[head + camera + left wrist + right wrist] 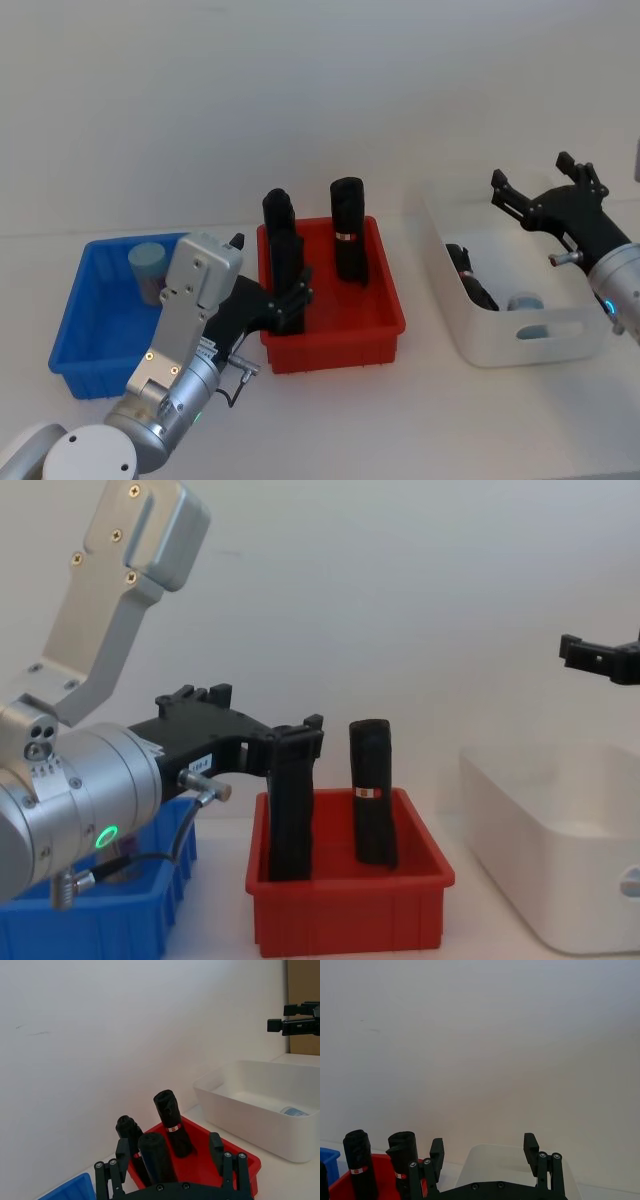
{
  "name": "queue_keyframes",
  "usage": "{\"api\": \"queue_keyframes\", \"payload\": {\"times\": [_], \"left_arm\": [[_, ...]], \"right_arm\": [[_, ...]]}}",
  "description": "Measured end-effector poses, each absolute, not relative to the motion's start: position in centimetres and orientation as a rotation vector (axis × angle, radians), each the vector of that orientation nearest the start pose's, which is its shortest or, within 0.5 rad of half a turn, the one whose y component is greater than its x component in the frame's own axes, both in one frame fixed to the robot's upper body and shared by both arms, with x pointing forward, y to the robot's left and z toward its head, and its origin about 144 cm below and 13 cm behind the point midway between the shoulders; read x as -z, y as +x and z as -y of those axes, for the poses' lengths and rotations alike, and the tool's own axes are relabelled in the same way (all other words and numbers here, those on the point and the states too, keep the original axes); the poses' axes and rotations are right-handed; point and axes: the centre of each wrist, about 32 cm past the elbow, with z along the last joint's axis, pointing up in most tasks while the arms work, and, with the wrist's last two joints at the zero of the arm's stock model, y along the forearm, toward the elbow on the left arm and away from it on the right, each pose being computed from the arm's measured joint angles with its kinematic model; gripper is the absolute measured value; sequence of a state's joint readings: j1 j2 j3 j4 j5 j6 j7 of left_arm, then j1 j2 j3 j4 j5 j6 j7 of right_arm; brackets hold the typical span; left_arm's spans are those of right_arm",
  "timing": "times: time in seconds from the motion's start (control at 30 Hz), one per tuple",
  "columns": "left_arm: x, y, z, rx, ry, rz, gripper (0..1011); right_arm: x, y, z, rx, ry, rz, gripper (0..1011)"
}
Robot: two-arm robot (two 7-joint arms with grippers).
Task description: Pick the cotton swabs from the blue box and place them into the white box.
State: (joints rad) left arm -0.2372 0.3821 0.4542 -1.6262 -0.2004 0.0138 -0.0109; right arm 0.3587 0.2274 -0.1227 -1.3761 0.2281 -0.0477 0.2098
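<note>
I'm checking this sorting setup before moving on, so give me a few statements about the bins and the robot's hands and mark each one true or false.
1. A swab jar stands in the blue bin. True.
2. The white tub is empty. False: it holds a black object and a blue-lidded jar.
3. The right hand hangs open above the white tub. True.
4. The left hand is gripping a swab jar. False: it is open and empty, over the red bin's near left corner.
5. The red bin sits between the blue bin and the white tub. True.
</note>
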Motion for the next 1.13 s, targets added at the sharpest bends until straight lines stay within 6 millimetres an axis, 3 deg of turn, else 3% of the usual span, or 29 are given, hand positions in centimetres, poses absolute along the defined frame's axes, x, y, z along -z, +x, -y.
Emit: {"api": "queue_keyframes", "payload": {"times": [1.13], "left_arm": [[-120.44, 49.2, -19.84, -1.124, 0.061, 0.268, 1000]], "right_arm": [[-121.51, 55.5, 27.08, 1.285, 0.114, 0.178, 1002]]}}
